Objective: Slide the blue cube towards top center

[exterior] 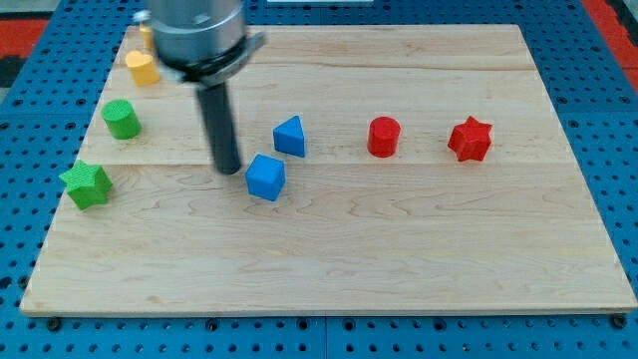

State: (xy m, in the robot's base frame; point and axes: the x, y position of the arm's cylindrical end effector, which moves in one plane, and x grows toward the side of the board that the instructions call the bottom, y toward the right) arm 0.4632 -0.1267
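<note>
The blue cube [265, 178] lies on the wooden board [399, 249] a little left of centre. My tip [228, 169] rests on the board just to the cube's left, a small gap away and slightly higher in the view. A blue triangular block [290, 137] sits just above and right of the cube.
A red cylinder [383, 137] and a red star [471, 139] lie to the right. A green cylinder [122, 120] and a green star [87, 184] lie at the left edge. A yellow block [142, 68] sits at top left, and another yellow piece [146, 37] is partly hidden by the arm.
</note>
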